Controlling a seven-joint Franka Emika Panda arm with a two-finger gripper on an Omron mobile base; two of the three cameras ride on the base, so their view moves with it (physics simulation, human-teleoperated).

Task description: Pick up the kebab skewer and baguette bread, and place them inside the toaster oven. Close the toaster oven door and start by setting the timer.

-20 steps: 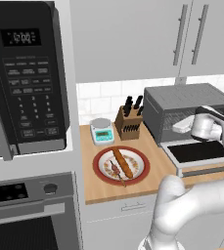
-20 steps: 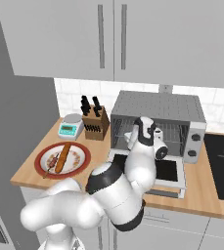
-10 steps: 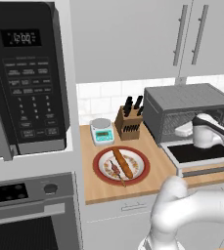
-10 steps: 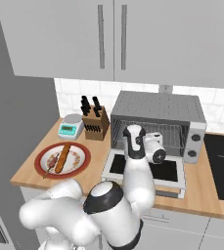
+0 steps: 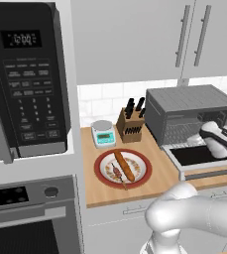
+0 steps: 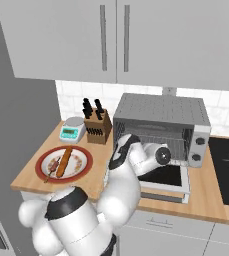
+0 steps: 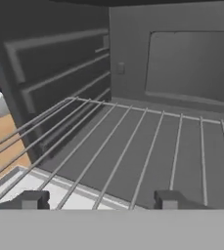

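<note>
Now we find the hand (image 7: 99,200) at the mouth of the toaster oven (image 5: 187,111), its fingertips apart and clamped on nothing, looking straight in over the bare wire rack (image 7: 147,146). Compared with a second ago, the arm is still in front of the oven opening, but the wrist has shifted left and dropped lower over the toaster oven door (image 5: 197,156), which lies folded down flat in front of the box. The fingertips look slightly closer together than a wide-open hand would show, though we cannot say they are closing on purpose. The kebab skewer (image 5: 117,173) and the baguette bread (image 5: 125,165) lie side by side on the red-rimmed plate (image 5: 102,161), on the desk (image 5: 92,191) well left of the oven, near the knife block (image 5: 131,124) and the small scale (image 5: 103,133). Both pieces remain untouched, so we judge the loading has not begun; the door being down suggests the opening step is finished, and the arm must next cross left to the plate.
</note>
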